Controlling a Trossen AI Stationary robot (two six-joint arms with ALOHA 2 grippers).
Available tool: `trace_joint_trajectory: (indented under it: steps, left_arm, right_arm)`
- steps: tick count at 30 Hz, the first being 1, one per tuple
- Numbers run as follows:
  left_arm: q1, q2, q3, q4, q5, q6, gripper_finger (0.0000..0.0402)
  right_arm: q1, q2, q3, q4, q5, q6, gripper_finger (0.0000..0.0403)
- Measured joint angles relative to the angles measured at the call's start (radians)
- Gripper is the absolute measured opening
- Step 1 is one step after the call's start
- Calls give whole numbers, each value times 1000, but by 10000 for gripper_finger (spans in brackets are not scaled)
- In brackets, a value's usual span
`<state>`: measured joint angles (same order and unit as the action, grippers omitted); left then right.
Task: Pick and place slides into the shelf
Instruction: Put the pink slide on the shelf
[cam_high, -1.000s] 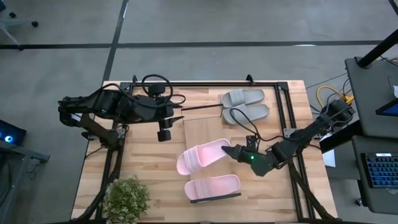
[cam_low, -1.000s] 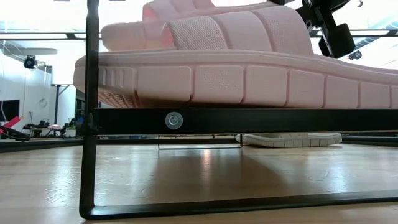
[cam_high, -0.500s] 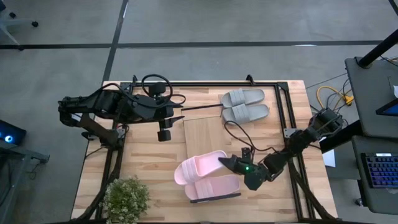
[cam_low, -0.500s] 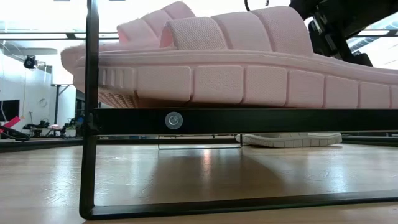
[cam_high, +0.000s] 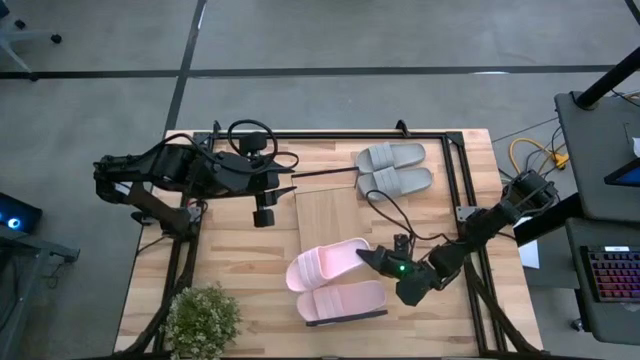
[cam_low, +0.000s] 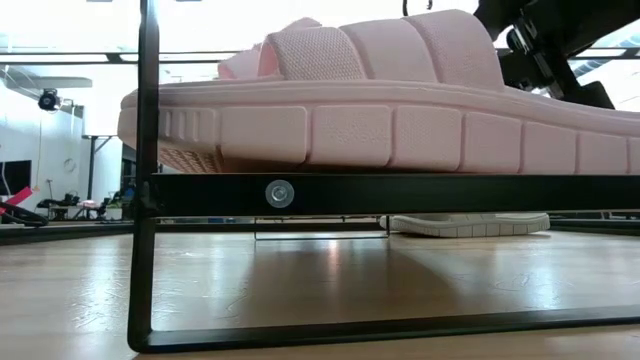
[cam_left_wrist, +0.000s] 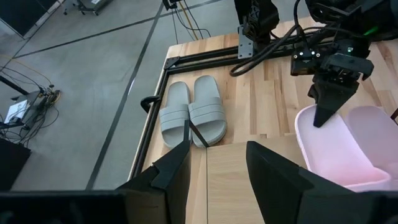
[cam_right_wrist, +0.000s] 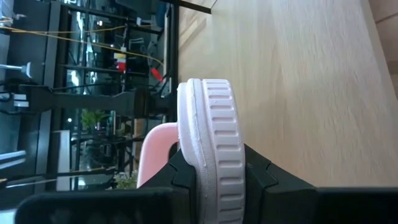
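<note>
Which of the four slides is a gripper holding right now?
The pale pink foam slide nearer the table's middle: the right gripper is shut on its heel end. The other pink slide and the two grey slides lie untouched.

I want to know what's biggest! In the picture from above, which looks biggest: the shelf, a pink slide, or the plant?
1. Shelf
2. Pink slide and plant look about alike, so I won't rank them.
</note>
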<state>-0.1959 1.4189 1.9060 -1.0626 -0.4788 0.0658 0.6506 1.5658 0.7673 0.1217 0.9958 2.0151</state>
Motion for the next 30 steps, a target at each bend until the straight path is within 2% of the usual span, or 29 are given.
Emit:
trace_joint_trajectory:
  steps: [10, 14, 23, 30]
  left_arm:
    - [0, 0, 0, 0, 0, 0, 140]
    - [0, 0, 0, 0, 2, -1, 140]
    - [0, 0, 0, 0, 3, -1, 140]
    - [0, 0, 0, 2, 3, -1, 140]
  right_arm:
    - [0, 0, -2, -16, -1, 8, 55]
    - [0, 0, -3, -51, -32, 46, 55]
    - [35, -1, -3, -142, -30, 148, 55]
    - [45, -1, -3, -151, -31, 154, 56]
